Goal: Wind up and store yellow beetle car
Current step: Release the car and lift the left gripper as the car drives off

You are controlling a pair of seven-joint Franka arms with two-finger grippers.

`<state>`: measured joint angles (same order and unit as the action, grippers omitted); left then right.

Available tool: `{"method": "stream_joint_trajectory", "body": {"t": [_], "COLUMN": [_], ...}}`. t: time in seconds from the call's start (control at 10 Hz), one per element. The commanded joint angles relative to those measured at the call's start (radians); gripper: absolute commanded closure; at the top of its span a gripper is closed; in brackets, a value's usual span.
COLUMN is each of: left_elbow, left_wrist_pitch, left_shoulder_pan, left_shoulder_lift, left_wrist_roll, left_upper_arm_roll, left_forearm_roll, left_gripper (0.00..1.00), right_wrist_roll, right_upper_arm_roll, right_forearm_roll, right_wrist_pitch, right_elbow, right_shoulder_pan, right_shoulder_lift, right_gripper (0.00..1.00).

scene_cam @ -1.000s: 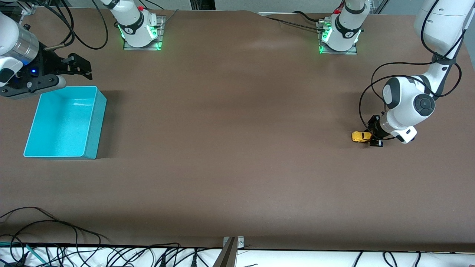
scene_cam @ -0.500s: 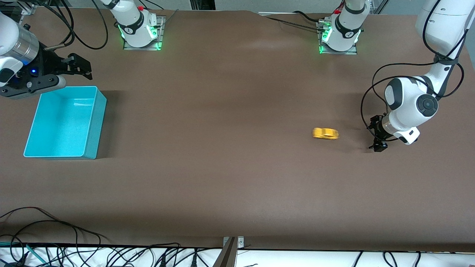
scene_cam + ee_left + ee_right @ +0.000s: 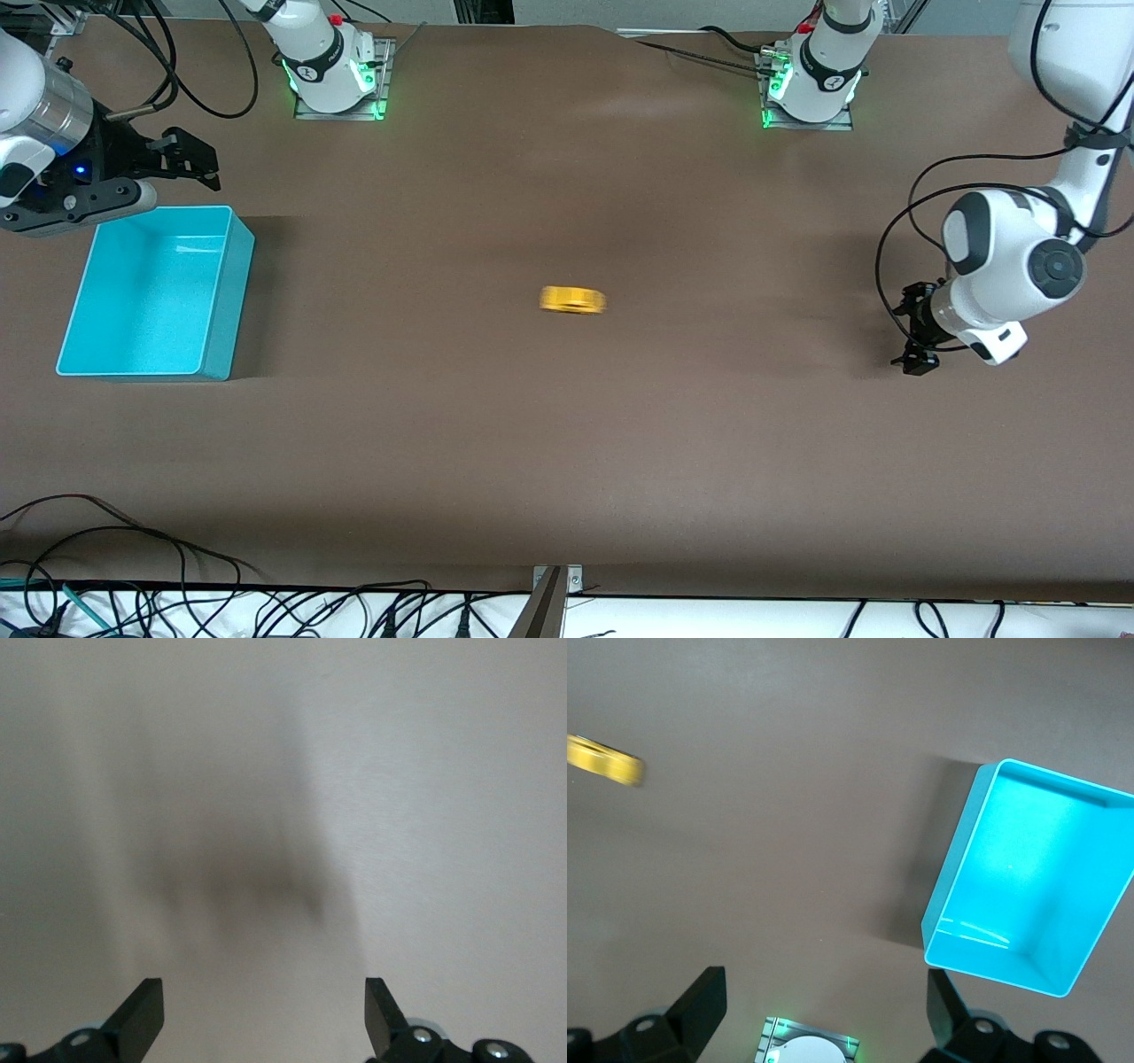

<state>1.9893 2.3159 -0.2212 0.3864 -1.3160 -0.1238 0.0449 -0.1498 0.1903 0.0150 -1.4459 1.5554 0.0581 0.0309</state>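
The yellow beetle car [image 3: 573,300] is a motion-blurred streak on the brown table near its middle; it also shows in the right wrist view [image 3: 604,759]. My left gripper [image 3: 916,330] is open and empty, low over the table at the left arm's end, well away from the car. Its wrist view shows only bare table between its fingertips [image 3: 142,1014]. My right gripper [image 3: 190,158] is open and empty, held in the air beside the turquoise bin [image 3: 226,292], at the right arm's end; the bin also shows in the right wrist view [image 3: 954,881].
The turquoise bin is empty. The two arm bases [image 3: 335,71] [image 3: 811,80] stand along the table edge farthest from the front camera. Cables [image 3: 133,567] lie along the nearest edge.
The left gripper opened and let go of the car. The car ran across the table from the left gripper toward the right arm's end. The left gripper drew back slightly.
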Motion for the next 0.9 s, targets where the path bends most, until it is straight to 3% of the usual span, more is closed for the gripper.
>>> {"method": "stream_joint_trajectory", "body": {"t": [0.0,0.5,0.8], "left_elbow": [-0.123,-0.283,-0.299], "left_wrist_pitch": [-0.139,-0.275,-0.293], "left_shoulder_pan": [0.003,0.003,0.002], "left_shoulder_lift": [-0.014,-0.047,-0.098], "left_wrist_roll": [0.159,0.42,0.691], "left_upper_arm_roll": [-0.003,-0.002,-0.003], "left_forearm_roll": [0.023,0.023,0.009], "left_gripper": [0.0,0.0,0.0], "right_wrist_roll": [0.006,0.001,-0.002], "right_upper_arm_roll": [-0.002,0.009,0.009], "right_forearm_roll": [0.0,0.002,0.002], "right_wrist_pitch": [0.009,-0.033,-0.03], "right_elbow": [-0.026,-0.026,-0.015], "right_shoulder_pan": [-0.004,-0.015,-0.021], "right_shoulder_lift": [0.014,0.026,0.036], "right_gripper": [0.0,0.0,0.0]}}
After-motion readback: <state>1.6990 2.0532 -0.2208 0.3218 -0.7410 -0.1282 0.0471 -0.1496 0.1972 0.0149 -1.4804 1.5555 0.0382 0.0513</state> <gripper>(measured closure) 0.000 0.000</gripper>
